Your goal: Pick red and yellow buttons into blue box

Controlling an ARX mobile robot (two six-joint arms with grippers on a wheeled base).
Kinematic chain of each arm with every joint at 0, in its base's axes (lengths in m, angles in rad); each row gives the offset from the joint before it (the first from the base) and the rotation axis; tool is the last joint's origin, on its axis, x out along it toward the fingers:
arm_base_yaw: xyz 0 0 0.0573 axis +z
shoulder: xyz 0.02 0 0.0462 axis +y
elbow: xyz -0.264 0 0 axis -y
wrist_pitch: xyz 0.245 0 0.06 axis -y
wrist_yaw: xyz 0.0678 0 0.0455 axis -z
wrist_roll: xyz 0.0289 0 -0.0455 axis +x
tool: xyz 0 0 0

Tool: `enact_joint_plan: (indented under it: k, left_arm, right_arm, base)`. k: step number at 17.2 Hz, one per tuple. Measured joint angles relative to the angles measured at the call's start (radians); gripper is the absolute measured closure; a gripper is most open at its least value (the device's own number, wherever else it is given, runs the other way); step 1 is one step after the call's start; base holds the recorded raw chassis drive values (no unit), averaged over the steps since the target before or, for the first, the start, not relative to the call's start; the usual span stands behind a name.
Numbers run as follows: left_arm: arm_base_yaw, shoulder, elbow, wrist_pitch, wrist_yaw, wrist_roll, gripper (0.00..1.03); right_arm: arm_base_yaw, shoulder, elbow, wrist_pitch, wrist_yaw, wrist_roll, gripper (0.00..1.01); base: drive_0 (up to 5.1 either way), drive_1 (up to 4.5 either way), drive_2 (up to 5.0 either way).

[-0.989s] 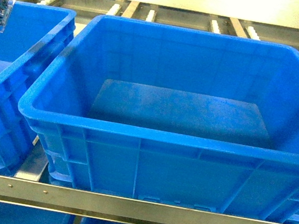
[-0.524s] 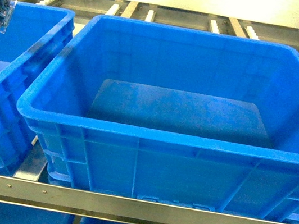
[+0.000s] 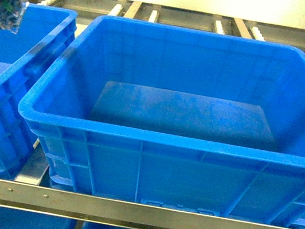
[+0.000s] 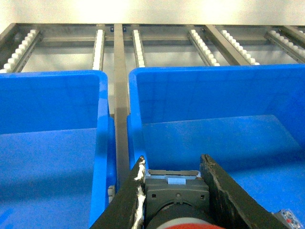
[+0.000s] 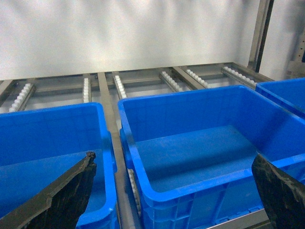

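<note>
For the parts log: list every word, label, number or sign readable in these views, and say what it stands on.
None can be read.
The big blue plastic box shows bare moulded walls, no lettering.
The red-capped push button between the left gripper jaws carries a small pale blue tag: blank or too blurred to read.

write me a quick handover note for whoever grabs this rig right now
Left gripper: shut on the red button, its red cap at the bottom edge of the left wrist view, held above the middle blue box near that box's left wall.
Right gripper: open, empty, fingers spread wide above the boxes.
Middle blue box: nothing visible on its floor. Left blue box beside it on the roller rack.
Done: red button picked.
Left: drop the red button in the box, then fetch the yellow button, which no view shows.
</note>
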Motion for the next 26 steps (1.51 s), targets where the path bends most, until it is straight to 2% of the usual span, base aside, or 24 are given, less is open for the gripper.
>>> enact_joint_plan:
  k: [1,2,3,4,5,6,7,9,12,14,17,18,20,21,22,23,24,25,26]
  left_arm:
    - [-0.001,0.046,0.035,0.003,0.015,0.003,0.75]
    - [0.002,0.138,0.106,0.016,0.058,0.013,0.75]
    - [0.003,0.236,0.191,-0.015,0.094,0.045,0.75]
    - [0.006,0.322,0.257,-0.038,0.117,0.055,0.75]
    - [0.006,0.426,0.338,-0.079,0.131,0.068,0.75]
    - [-0.002,0.570,0.463,-0.178,0.159,0.092,0.75]
    - [-0.014,0.692,0.578,-0.259,0.160,0.109,0.75]
    - [-0.035,0.802,0.704,-0.328,0.159,0.135,0.74]
    - [-0.063,0.867,0.822,-0.374,0.148,0.157,0.52]
    - [-0.082,0.870,0.845,-0.359,0.140,0.162,0.35]
    - [-0.083,0.858,0.781,-0.256,0.107,0.145,0.06]
    - [-0.072,0.835,0.726,-0.195,0.083,0.118,0.03]
    - [-0.041,0.721,0.577,-0.045,-0.007,0.057,0.05]
    - [-0.031,0.660,0.521,0.005,-0.031,0.035,0.05]
    - [-0.019,0.555,0.433,0.069,-0.087,0.009,0.05]
    - [-0.014,0.454,0.348,0.108,-0.108,-0.009,0.05]
    - [-0.014,0.364,0.266,0.133,-0.147,-0.018,0.05]
    - [-0.017,0.229,0.155,0.071,-0.190,-0.043,0.05]
    - [-0.030,0.142,0.084,0.029,-0.223,-0.050,0.05]
  right_arm:
    - [0.000,0.000,0.000,0.000,0.000,0.000,0.03]
    - [0.000,0.000,0.000,0.000,0.000,0.000,0.03]
    - [0.000,0.000,0.000,0.000,0.000,0.000,0.03]
    - [0.000,0.000,0.000,0.000,0.000,0.000,0.03]
    - [0.000,0.000,0.000,0.000,0.000,0.000,0.03]
    - [0.000,0.000,0.000,0.000,0.000,0.000,0.03]
    - [0.000,0.000,0.000,0.000,0.000,0.000,0.03]
    - [0.000,0.000,0.000,0.000,0.000,0.000,0.03]
    - [0.000,0.000,0.000,0.000,0.000,0.000,0.03]
    - [0.000,0.000,0.000,0.000,0.000,0.000,0.03]
    - [0.000,0.000,0.000,0.000,0.000,0.000,0.03]
    - [0.000,0.000,0.000,0.000,0.000,0.000,0.03]
    - [0.000,0.000,0.000,0.000,0.000,0.000,0.03]
    - [0.000,0.000,0.000,0.000,0.000,0.000,0.03]
    - [0.000,0.000,0.000,0.000,0.000,0.000,0.03]
    - [0.000,0.000,0.000,0.000,0.000,0.000,0.03]
    - [0.000,0.000,0.000,0.000,0.000,0.000,0.03]
    - [0.000,0.000,0.000,0.000,0.000,0.000,0.03]
    - [0.000,0.000,0.000,0.000,0.000,0.000,0.03]
  base:
    - [0.0,0.00,0.0]
    - [0.0,0.00,0.0]
    - [0.0,0.00,0.0]
    - [0.0,0.00,0.0]
    - [0.0,0.00,0.0]
    - [0.0,0.00,0.0]
    - [0.0,0.00,0.0]
    - [0.0,0.00,0.0]
    - [0.0,0.00,0.0]
    - [0.0,0.00,0.0]
    - [0.0,0.00,0.0]
    - [0.0,0.00,0.0]
    - [0.0,0.00,0.0]
    - [0.0,0.00,0.0]
    - [0.0,0.00,0.0]
    - [0.0,0.00,0.0]
    - [0.0,0.00,0.0]
    - [0.0,0.00,0.0]
    - [0.0,0.00,0.0]
